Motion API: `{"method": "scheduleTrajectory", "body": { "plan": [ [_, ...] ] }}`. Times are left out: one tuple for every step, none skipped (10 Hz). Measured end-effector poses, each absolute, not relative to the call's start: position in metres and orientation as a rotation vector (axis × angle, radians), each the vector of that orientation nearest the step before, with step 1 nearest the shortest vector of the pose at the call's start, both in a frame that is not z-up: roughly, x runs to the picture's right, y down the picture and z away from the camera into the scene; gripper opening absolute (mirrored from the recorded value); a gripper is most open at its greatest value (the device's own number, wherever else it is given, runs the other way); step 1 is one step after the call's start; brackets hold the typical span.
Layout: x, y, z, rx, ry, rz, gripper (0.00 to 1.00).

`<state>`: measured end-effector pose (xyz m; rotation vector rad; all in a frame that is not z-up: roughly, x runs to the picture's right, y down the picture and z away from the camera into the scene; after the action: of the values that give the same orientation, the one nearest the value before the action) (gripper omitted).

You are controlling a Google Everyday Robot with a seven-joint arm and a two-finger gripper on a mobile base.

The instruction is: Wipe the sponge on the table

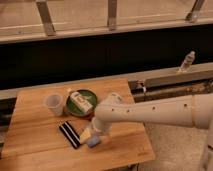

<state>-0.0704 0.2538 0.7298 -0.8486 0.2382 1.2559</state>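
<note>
Sponge (94, 144), pale blue, lies near the front edge of the surface (35, 135), just beside the black striped block (70, 134); the tool (91, 134) hangs right above it, fingers spread.

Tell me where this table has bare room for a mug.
The widest bare patch is the table's left front, bordered by the cup, the black striped block and the edges. A smaller one sits at the right front corner, past the arm. The middle is crowded: green plate with a carton, the block, and the gripper low over the sponge.
</note>
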Motion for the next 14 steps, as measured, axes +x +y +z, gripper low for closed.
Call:
{"method": "scheduleTrajectory", "body": {
  "plan": [
    [-0.076,0.259,0.737,-0.847,0.246,1.245,0.80],
    [-0.079,0.258,0.744,-0.839,0.254,1.238,0.80],
    [-0.079,0.253,0.750,-0.824,0.258,1.241,0.80],
    [-0.072,0.247,0.756,-0.804,0.269,1.252,0.80],
    [-0.067,0.242,0.759,-0.790,0.273,1.265,0.80],
    [-0.059,0.239,0.762,-0.776,0.279,1.285,0.80],
    [-0.050,0.236,0.764,-0.763,0.284,1.308,0.80],
    [-0.046,0.235,0.766,-0.757,0.287,1.320,0.80],
    [-0.042,0.237,0.770,-0.756,0.297,1.330,0.80],
    [-0.040,0.241,0.775,-0.757,0.308,1.336,0.80],
    [-0.041,0.243,0.778,-0.758,0.314,1.338,0.80],
    [-0.041,0.247,0.783,-0.762,0.326,1.342,0.78],
    [-0.041,0.253,0.790,-0.771,0.340,1.346,0.70],
    [-0.041,0.256,0.794,-0.778,0.349,1.349,0.59]
  ]
}}
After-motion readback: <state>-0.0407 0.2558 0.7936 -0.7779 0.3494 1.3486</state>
